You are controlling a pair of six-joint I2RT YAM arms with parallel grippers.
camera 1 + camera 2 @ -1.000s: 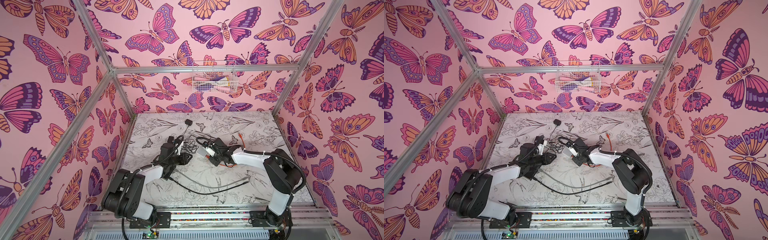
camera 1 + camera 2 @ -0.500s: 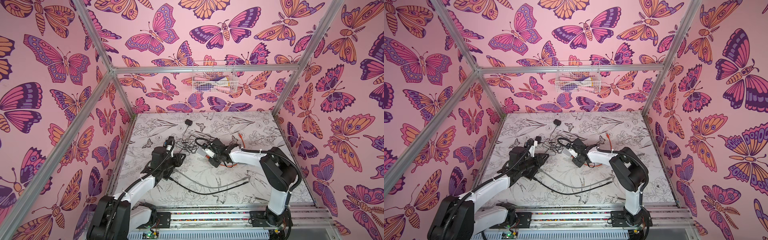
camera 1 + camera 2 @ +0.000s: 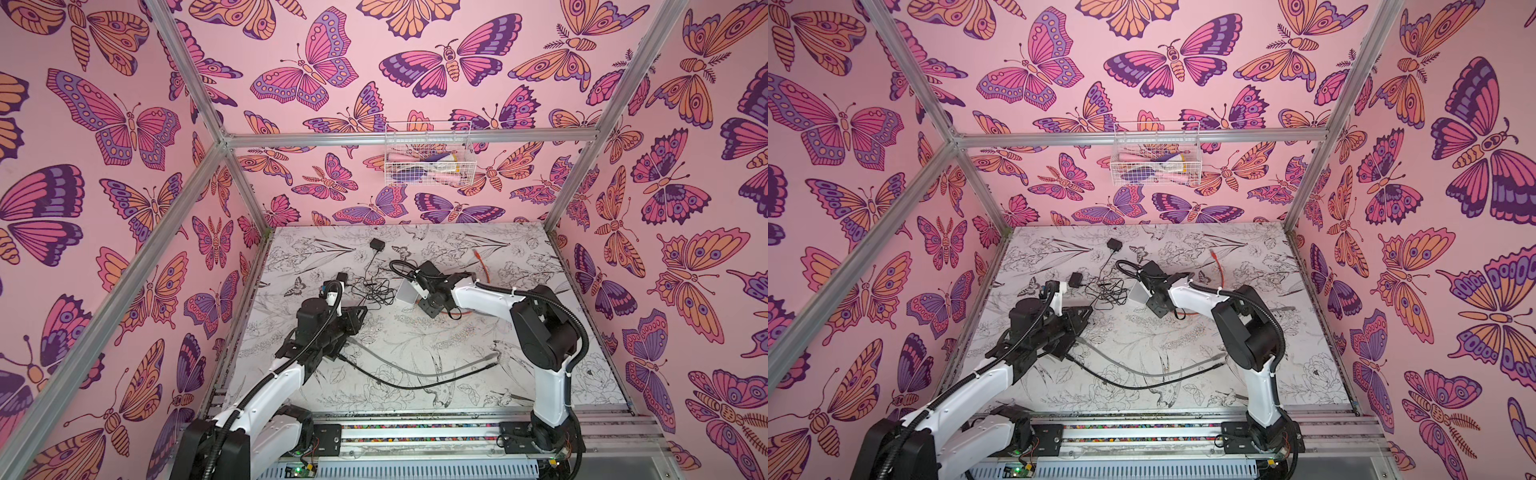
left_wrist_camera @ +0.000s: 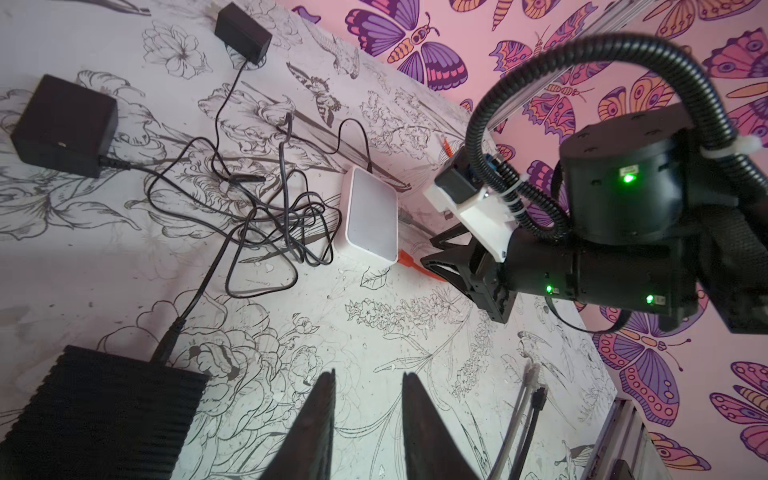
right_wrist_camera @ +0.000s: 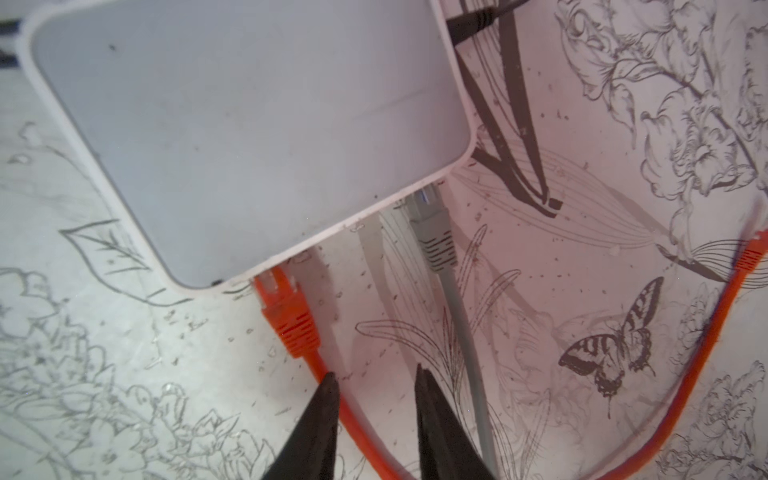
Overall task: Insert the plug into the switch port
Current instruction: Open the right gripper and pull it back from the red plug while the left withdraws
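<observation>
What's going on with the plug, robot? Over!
Left gripper open, empty. Right gripper open, just behind the orange plug. Orange plug at white switch edge, beside grey plug; seating unclear. Black cord tangle clear of the ports.

1. No text, brand, number or sign can be read in any of the views
2. The switch (image 5: 249, 124) shows its pale top face close up in the right wrist view, and no print on it is legible
3. The black power adapter (image 4: 62, 124) carries one tiny mark near its cable end, too small to read
4. A small pale tag sits just above a green light on a joint of the right arm (image 4: 623, 199) in the left wrist view, too blurred to read
</observation>
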